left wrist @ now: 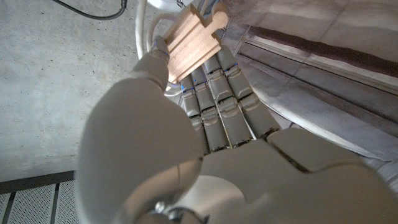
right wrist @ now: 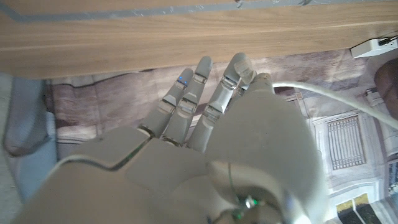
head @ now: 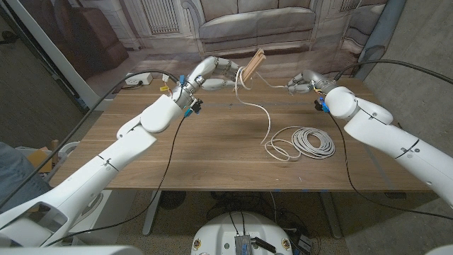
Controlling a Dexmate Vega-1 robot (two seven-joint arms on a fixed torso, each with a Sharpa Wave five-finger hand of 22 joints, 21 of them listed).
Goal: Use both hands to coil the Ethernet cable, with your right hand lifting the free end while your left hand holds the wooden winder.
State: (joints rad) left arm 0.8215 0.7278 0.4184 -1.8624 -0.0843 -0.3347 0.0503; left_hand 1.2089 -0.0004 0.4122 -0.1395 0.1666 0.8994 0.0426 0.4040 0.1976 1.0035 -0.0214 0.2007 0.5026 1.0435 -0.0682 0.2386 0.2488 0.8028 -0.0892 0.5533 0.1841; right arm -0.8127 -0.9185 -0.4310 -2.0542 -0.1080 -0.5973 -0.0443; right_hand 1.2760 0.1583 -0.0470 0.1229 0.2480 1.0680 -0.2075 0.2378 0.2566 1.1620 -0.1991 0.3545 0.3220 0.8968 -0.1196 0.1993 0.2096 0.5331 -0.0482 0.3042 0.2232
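The left hand [head: 212, 72] is raised above the far side of the wooden counter [head: 212, 152], its fingers [left wrist: 214, 93] wrapped around the wooden winder [head: 253, 62]. The winder stands tilted, its upper end leaning away from those fingers toward the right hand. In the left wrist view the winder [left wrist: 194, 38] shows as a pale notched block lying across the fingertips, with the thumb pressed against its side and white cable looped just beyond it.

The white Ethernet cable [head: 265, 117] leaves the winder beside the left fingers. One strand runs almost level across to the right hand [head: 306, 83], which hangs in the air to the right of the winder. The right fingers [head: 293, 86] pinch the free end of the cable at their tips; in the right wrist view the cable [right wrist: 329, 94] comes out from behind the thumb side of the hand, while the other fingers [right wrist: 186, 99] are stretched out and slightly apart.

Another strand drops from the winder in a loose curve down to the counter and joins a coil of cable [head: 306, 142] lying flat there, below and nearer than the right fingers, well apart from the left fingers.
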